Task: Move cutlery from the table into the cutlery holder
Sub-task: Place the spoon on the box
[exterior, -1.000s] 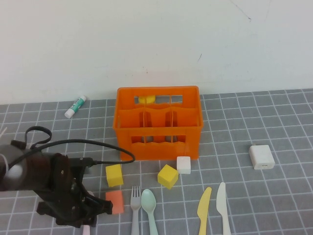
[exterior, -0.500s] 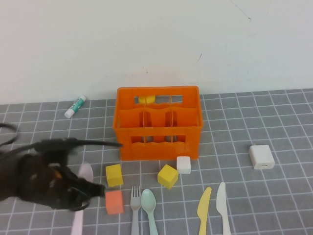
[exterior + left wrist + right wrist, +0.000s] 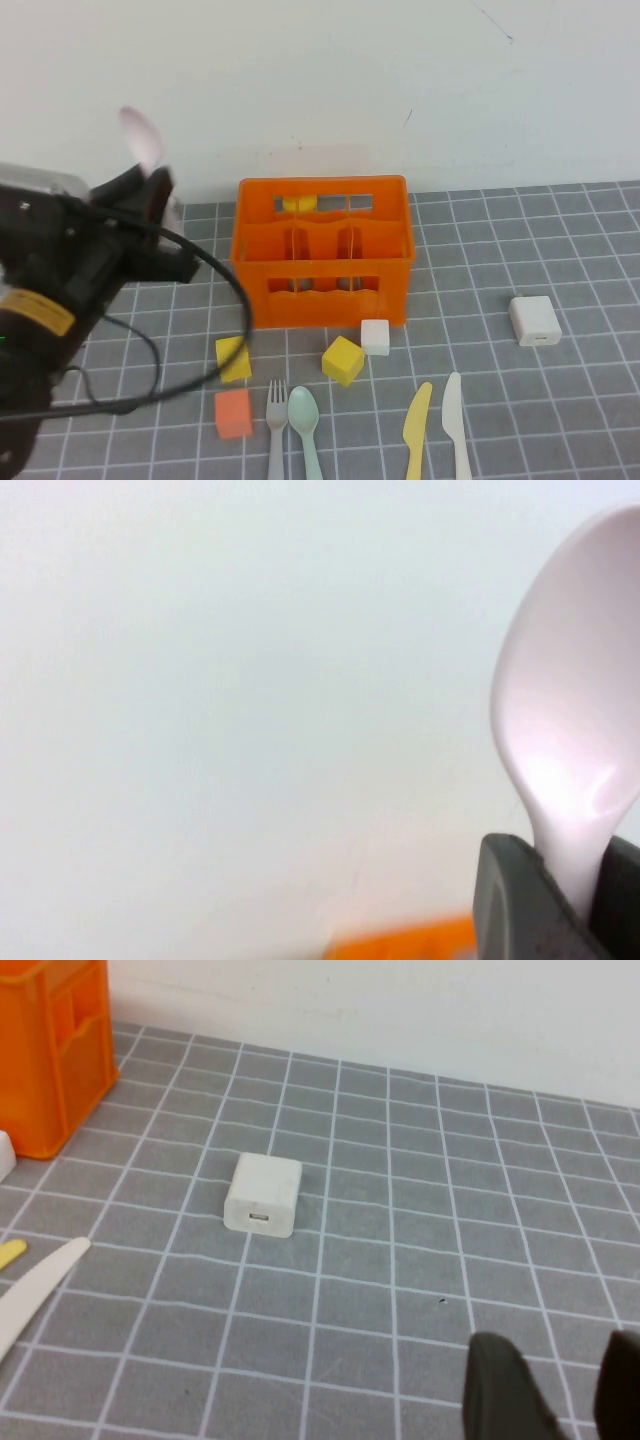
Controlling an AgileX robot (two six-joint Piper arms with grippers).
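While the left gripper is raised left of the orange cutlery holder, its jaws pinch the pale pink spoon by the handle (bowl pointing up); the grey fork, mint green spoon, yellow knife and white knife lie on the table; the right gripper hovers well above the table, away from the white charger, jaws apart and empty

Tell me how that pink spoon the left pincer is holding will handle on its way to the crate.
The pink spoon looks like thin plastic, so it is probably light and fairly stiff. The left pincer grips only its narrow handle, so its smooth surface might let it pivot. The right pincer hovers above the table.
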